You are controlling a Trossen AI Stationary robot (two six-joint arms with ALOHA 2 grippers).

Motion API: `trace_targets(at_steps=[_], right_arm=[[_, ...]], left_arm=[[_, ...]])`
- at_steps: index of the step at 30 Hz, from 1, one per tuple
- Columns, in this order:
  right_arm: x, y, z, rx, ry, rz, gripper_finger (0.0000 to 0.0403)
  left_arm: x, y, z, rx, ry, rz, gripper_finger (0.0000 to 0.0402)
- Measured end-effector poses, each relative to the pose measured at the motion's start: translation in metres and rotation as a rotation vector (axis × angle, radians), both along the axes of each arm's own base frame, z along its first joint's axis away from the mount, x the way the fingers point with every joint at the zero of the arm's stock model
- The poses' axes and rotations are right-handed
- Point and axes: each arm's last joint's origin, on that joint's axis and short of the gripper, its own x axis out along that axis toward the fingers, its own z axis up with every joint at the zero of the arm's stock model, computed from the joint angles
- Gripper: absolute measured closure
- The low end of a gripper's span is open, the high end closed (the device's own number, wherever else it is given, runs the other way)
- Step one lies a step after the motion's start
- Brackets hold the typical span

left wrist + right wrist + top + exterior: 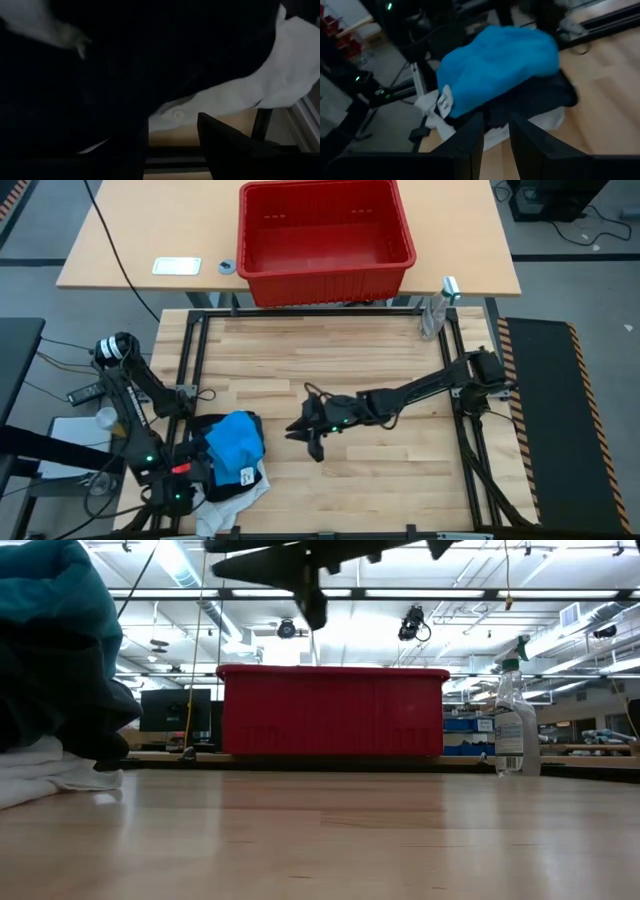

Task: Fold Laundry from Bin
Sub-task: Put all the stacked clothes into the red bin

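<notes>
From overhead I see the laundry heaped at the table's near-left corner: a bright blue garment (pixel 234 442) on top of dark cloth, a white garment (pixel 232 502) beneath. The red bin (pixel 322 235) sits on the far table. My left gripper (pixel 196 471) is against that heap; its wrist camera shows mostly dark fabric and white cloth, so I cannot tell its fingers. The right gripper (pixel 313 442) hovers mid-table, holding nothing; its wrist view shows the fingers (pixel 470 142) narrowly parted. Only the low view reveals a spray bottle (pixel 516 728) clearly.
</notes>
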Motion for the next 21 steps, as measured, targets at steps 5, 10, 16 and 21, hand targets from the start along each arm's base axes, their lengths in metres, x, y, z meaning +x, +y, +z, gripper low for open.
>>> trace_targets(at_steps=[5,10,16,21], right_arm=[[0.018,0.005,-0.019,0.001,0.052,0.034,0.0302],[0.036,0.01,-0.037,-0.016,0.074,0.087,0.0303],[0.046,0.022,-0.054,-0.053,0.087,0.177,0.0303],[0.054,0.036,-0.073,-0.066,0.115,0.211,0.0302]], left_arm=[[0.0,0.0,-0.004,0.026,0.021,0.038,0.023],[0.0,0.0,-0.021,-0.005,0.022,0.082,0.023],[-0.002,0.007,-0.034,0.025,0.017,0.13,0.023],[-0.003,0.012,-0.041,0.051,-0.014,0.139,0.023]])
